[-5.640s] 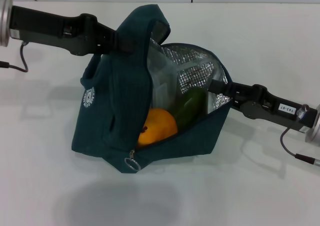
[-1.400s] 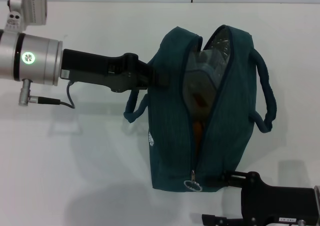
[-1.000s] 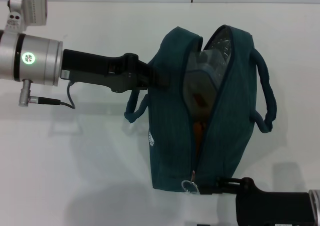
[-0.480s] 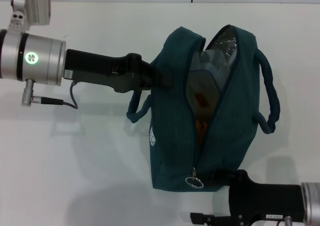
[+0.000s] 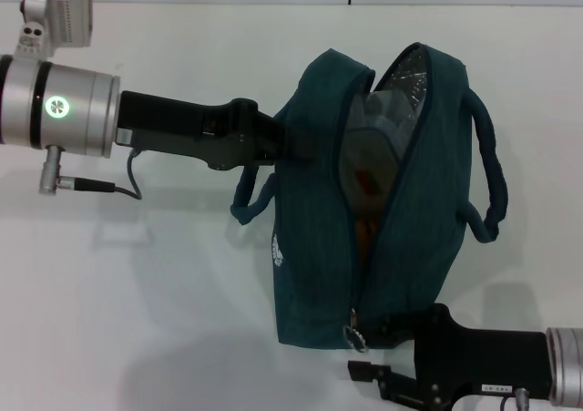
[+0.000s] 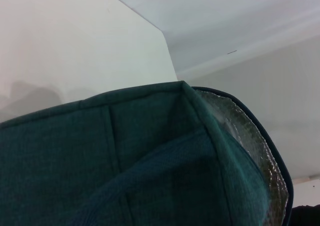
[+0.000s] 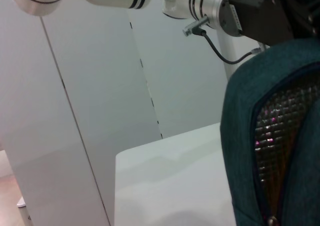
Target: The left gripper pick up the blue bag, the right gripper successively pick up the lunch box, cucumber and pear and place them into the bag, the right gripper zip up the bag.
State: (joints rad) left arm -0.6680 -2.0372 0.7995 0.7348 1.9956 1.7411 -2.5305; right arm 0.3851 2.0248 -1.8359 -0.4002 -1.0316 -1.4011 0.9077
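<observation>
The blue bag (image 5: 314,247) stands upright, its zip open along the top so the foil lining (image 6: 260,151) shows. My left gripper (image 5: 284,144) is shut on the bag's upper left side. Through the gap I see the lunch box (image 5: 369,151) and, below it, an orange sliver of the pear (image 5: 364,238). The cucumber is hidden. My right gripper (image 5: 364,347) is at the bag's near end, open. One finger lies by the ring zip pull (image 5: 353,334) and the other is lower down. In the right wrist view the bag (image 7: 240,136) fills the side.
The bag rests on a white table (image 5: 137,292), with a loop handle (image 5: 487,174) hanging off its right side. A wall edge runs behind the table. My left arm (image 7: 210,0) also appears in the right wrist view.
My right gripper has moved left to the zip pull and has come down. The ring now hangs edge-on. The bag has moved right, its opening has narrowed, and the left arm has moved down and across.
</observation>
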